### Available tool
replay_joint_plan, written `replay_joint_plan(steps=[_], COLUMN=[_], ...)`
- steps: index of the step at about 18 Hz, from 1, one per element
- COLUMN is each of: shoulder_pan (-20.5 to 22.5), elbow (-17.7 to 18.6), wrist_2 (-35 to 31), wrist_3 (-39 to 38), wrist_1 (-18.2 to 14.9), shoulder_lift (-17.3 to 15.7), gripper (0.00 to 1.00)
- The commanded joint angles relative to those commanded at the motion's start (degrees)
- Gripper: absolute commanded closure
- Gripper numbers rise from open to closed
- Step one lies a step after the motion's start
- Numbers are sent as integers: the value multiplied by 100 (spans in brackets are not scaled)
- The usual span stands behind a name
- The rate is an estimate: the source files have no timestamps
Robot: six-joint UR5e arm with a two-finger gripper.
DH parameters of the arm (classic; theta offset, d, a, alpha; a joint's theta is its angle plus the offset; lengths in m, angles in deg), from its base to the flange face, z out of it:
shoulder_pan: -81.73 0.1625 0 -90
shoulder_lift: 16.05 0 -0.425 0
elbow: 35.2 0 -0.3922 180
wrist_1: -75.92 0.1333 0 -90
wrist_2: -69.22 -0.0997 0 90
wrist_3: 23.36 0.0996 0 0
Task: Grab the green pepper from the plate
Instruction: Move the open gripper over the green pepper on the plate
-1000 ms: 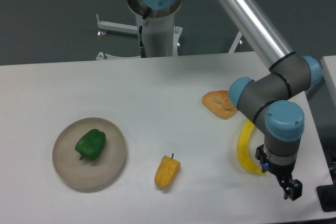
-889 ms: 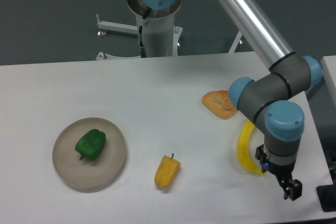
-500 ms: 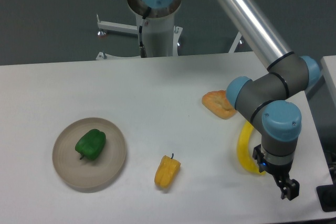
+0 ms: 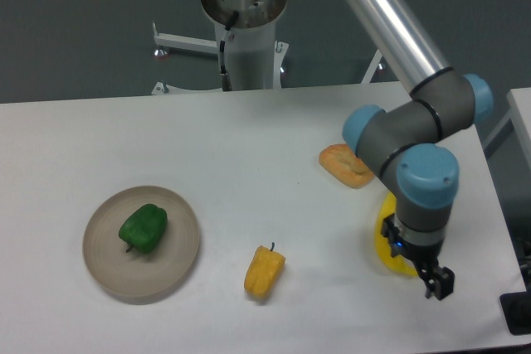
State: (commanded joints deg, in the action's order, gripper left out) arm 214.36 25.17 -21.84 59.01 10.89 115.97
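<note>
While my fingers [image 4: 439, 283] hang low over the table [image 4: 249, 138], pointing down just beside the banana [image 4: 387, 242], they look dark and close together, and I cannot tell whether they are open or closed; nothing shows between them. Far off to their left, the pepper [image 4: 143, 227] lies on the plate [image 4: 178, 259], near its middle. Between us sits the yellow pepper [image 4: 264, 270], and up behind my fingers lies a piece of bread [image 4: 343, 164].
</note>
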Motion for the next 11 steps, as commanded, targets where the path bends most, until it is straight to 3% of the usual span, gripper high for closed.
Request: replay_joint_plan(steps=[9, 11], shoulder_pan=[-395, -588], elbow=[1687, 1856], wrist_2=[757, 801], wrist_3=[-2144, -2566], wrist_1=[35, 18], shoulder_lift=[-1415, -1609], gripper=[0, 0])
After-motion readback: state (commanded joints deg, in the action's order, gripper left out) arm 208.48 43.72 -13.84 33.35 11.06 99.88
